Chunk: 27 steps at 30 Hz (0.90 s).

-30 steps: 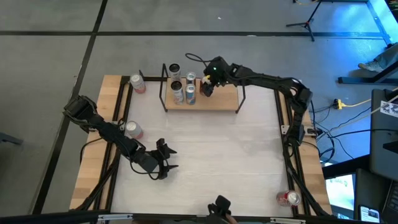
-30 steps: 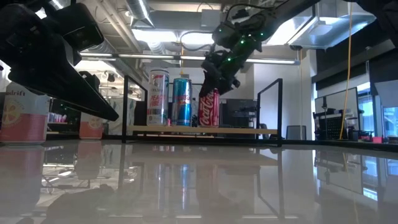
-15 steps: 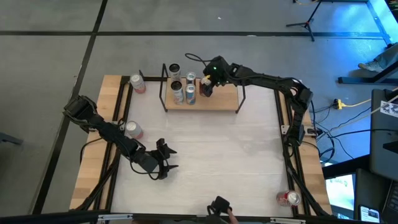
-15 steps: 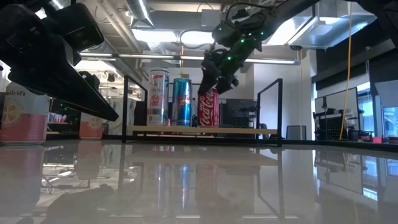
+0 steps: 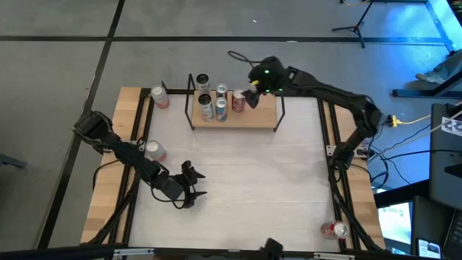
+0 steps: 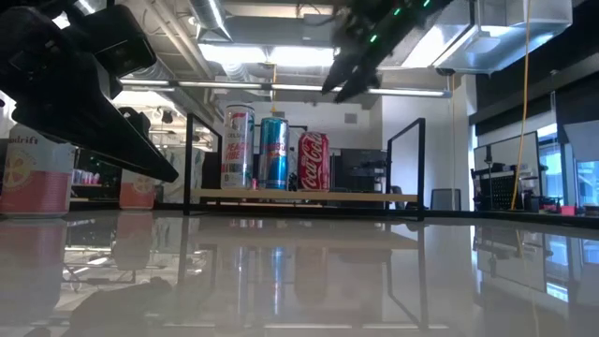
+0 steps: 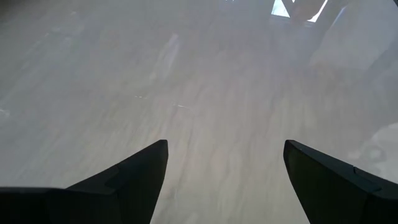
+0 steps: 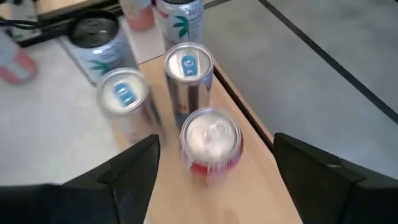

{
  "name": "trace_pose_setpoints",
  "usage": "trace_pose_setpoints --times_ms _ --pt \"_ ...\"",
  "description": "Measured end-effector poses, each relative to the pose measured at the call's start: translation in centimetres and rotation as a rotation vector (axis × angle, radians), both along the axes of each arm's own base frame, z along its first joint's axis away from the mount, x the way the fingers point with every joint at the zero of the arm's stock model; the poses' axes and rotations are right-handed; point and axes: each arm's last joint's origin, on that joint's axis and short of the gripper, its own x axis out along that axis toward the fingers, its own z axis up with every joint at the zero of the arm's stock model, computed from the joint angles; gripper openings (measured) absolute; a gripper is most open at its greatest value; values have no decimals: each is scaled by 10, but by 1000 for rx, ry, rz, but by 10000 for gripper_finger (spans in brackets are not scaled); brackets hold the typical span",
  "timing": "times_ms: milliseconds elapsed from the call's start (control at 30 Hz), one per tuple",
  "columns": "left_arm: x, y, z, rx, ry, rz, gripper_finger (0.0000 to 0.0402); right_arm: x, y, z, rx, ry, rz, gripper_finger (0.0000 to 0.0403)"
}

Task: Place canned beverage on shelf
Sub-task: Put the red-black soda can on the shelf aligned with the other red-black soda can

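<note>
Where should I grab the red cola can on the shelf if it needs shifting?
Take the red cola can from above, fingers across its round upper wall. It stands upright on the shelf, and the blue can stands close beside it, so place the fingers on the sides away from that neighbour.

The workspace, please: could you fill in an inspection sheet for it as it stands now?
Surface: pale table, bare in the middle.
Job's things: shelf carries five upright cans; the red can stands free beside the blue can.
Clutter: loose cans by the table's left edge and at the near right corner.
Grippers: right claw open, raised above the red can; left claw open, low over the table.
Cables: yellow cable on the floor.
Surroundings: grey floor, equipment at right.
</note>
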Motion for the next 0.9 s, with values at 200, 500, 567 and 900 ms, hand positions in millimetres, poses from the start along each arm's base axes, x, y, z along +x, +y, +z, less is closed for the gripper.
trace_pose_setpoints --times_ms 200,500,567,900 --pt "0 0 0 -2 -2 1 310 -31 53 33 52 47 103 307" --pt "0 0 1 9 -6 -8 310 -61 145 40 236 253 213 307" --pt "1 0 1 8 -7 -8 310 -62 163 39 226 286 213 307" --pt "4 -5 7 -31 -81 -21 310 -85 264 15 179 410 235 307"
